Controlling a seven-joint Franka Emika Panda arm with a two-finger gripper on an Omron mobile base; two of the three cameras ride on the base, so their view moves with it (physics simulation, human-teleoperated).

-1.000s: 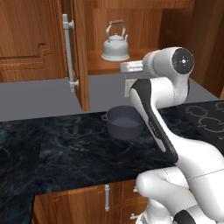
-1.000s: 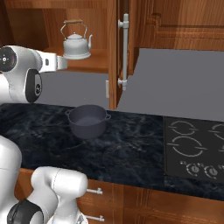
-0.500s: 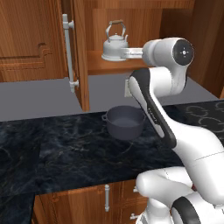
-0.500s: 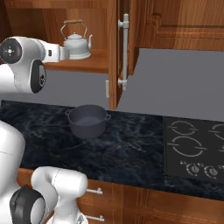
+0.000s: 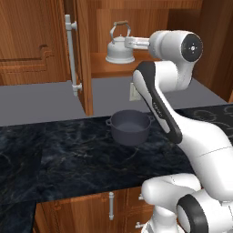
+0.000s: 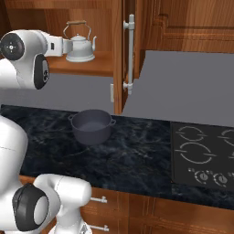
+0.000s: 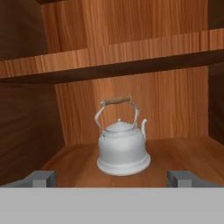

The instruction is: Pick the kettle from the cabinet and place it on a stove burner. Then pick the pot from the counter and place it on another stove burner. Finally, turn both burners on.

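The silver-white kettle (image 5: 119, 49) (image 6: 81, 46) stands upright on the lower shelf of the open wooden cabinet (image 5: 102, 67). In the hand view the kettle (image 7: 122, 151) sits dead ahead, spout to the right, wooden handle bar on top. My gripper (image 5: 129, 43) (image 6: 67, 45) (image 7: 111, 178) is open at shelf height just in front of the kettle, apart from it, with nothing between the fingers. The dark grey pot (image 5: 130, 128) (image 6: 92, 126) rests on the black marble counter (image 5: 54, 159) below the cabinet. The stove burners (image 6: 196, 152) lie to the right.
The cabinet door (image 6: 119, 55) stands open toward me, its long silver handle (image 5: 71, 54) (image 6: 130, 52) beside the arm's path. An upper shelf (image 7: 113, 61) runs above the kettle. Stove knobs (image 6: 208, 177) line the cooktop's front edge. Drawers sit under the counter.
The hand has risen slightly and reached in toward the kettle. The jaws stay open. Kettle and pot have not moved.
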